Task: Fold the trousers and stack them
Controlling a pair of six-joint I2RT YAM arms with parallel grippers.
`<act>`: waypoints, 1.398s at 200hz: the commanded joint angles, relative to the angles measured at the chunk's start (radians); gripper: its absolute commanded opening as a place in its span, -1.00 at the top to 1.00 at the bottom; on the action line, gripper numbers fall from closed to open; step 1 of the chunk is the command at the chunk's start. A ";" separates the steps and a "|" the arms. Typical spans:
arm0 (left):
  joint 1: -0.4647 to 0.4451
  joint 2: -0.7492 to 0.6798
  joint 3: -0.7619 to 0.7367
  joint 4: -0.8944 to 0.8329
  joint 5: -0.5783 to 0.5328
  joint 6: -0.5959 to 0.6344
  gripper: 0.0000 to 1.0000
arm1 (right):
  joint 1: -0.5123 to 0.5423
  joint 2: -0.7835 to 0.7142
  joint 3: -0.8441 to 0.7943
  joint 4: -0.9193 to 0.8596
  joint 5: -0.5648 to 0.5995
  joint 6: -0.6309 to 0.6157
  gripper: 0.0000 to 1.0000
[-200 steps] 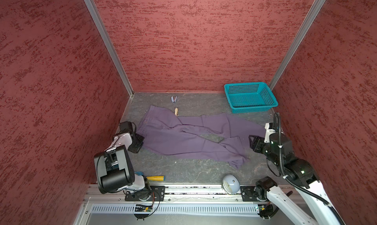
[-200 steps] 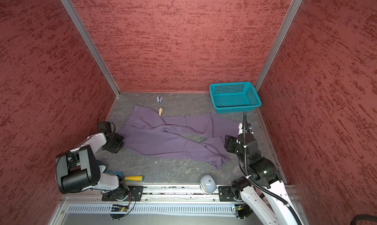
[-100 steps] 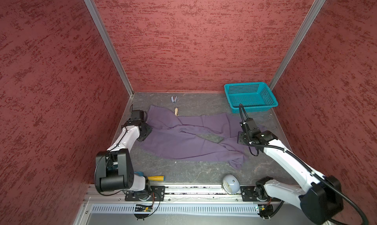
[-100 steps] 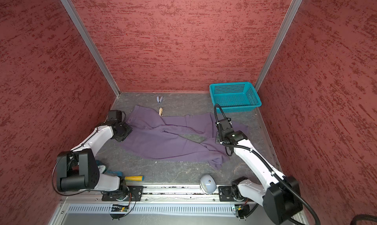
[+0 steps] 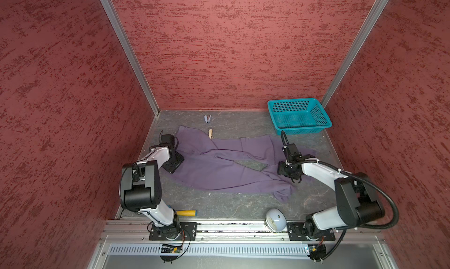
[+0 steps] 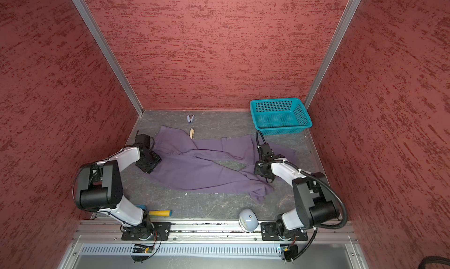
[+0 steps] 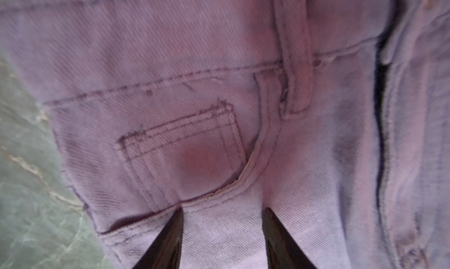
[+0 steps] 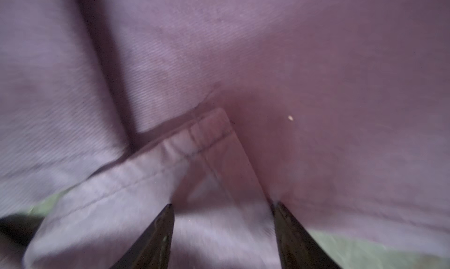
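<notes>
The lavender-grey trousers (image 5: 219, 172) (image 6: 194, 170) lie spread on the grey floor, waistband at the left and legs running right, one crossing the other. My left gripper (image 5: 173, 163) (image 6: 148, 162) is down on the waistband end. In the left wrist view it (image 7: 223, 210) stands open over the front pocket, tips on the cloth. My right gripper (image 5: 287, 171) (image 6: 261, 170) rests low over the leg ends. In the right wrist view it (image 8: 224, 205) is open, with a folded hem corner (image 8: 209, 143) lying between its jaws.
A teal basket (image 5: 299, 116) stands at the back right. A wooden clothespin (image 5: 210, 133) and a blue-grey clip (image 5: 207, 118) lie behind the waistband. A yellow-handled tool (image 5: 186, 213) and a grey dome (image 5: 275, 220) sit by the front rail. Red walls enclose three sides.
Both arms have reached out from the front onto the trousers. The left gripper went from shut to open and settled on the waistband; the right came down over the leg ends.
</notes>
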 commanded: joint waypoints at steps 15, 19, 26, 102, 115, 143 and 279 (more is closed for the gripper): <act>0.068 0.048 -0.016 0.029 0.052 0.003 0.09 | -0.020 0.098 0.043 0.096 -0.063 -0.008 0.59; 0.076 0.048 -0.021 0.031 0.055 0.005 0.13 | -0.024 0.099 0.047 0.097 -0.061 -0.008 0.69; 0.097 0.046 -0.031 0.033 0.058 0.007 0.21 | -0.036 0.099 0.053 0.098 -0.056 -0.010 0.83; 0.164 0.027 -0.079 0.051 0.060 0.006 0.55 | -0.322 0.005 0.361 -0.087 0.004 -0.171 1.00; 0.166 0.030 -0.092 0.052 0.057 0.006 0.56 | -0.355 -0.040 0.369 -0.091 0.005 -0.151 1.00; 0.170 0.016 -0.125 0.062 0.057 0.009 0.56 | -0.394 -0.185 0.331 -0.098 0.071 -0.074 1.00; 0.185 -0.104 -0.204 0.047 0.098 0.008 0.52 | -0.574 -0.345 -0.058 -0.145 -0.230 0.033 -0.13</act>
